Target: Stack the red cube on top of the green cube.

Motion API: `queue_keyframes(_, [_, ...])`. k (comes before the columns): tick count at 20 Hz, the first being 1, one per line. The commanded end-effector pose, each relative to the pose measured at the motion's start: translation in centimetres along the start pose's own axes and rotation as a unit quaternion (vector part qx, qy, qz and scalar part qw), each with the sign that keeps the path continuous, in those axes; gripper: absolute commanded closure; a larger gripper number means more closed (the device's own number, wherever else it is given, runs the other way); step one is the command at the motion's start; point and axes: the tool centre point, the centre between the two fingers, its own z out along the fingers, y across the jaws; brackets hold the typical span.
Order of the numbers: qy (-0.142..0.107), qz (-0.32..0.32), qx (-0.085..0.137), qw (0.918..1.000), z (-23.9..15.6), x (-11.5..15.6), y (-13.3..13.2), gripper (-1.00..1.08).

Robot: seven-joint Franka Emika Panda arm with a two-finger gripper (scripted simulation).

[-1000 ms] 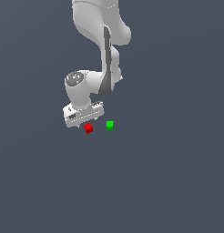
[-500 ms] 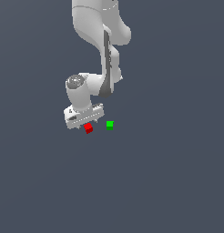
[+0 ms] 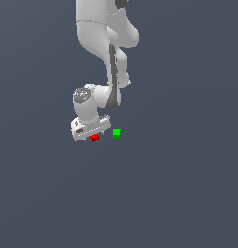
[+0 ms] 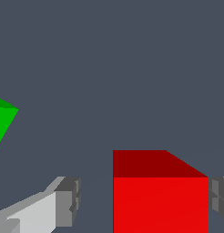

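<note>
Nearest the wrist cam you've got the gripper (image 4: pixel 141 200) down at cube height, fingers apart, w/ the red cube (image 4: pixel 160 195) sitting in the gap. It's not centred: one finger pad (image 4: pixel 219 195) looks to be touching or just beside the cube's face, while the other pad (image 4: pixel 68 201) stands clear w/ bare floor between it and the cube. So nothing's clamped yet; the jaws are open around it.

To do the grasp well, you want the squeeze to be even. If you close as is, the near pad prob pushes first and the cube slides or twists before the far pad arrives. Better to nudge sideways toward the near pad so the cube sits mid-gap, then close slowly. The cube's faces look square to the pads, so no wrist turn seems needed. Can't tell from either view how deep the pads sit on the cube's sides; aim for mid-height or lower.

Further off, the green cube (image 4: pixel 2 120) shows at the frame edge, corner-on, well apart from the fingers. In the exterior view it (image 3: pixel 116 133) sits on the floor near the red cube (image 3: pixel 94 138), to the exterior view's right, w/ a gap between. So after lifting, it's a short carry that way. Lift clear above green's top before you move across, or you risk knocking it.
</note>
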Motion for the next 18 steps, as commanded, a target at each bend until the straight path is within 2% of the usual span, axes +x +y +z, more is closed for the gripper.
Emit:
queue_keyframes(1, [0.000, 0.000, 0.000, 1.0000, 0.21, 0.06, 0.04, -0.92])
queue_keyframes(2, [0.000, 0.000, 0.000, 1.0000, 0.21, 0.06, 0.04, 1.08])
queue_keyframes(18, [0.000, 0.000, -0.001, 1.0000, -0.78, 0.01, 0.05, 1.08])
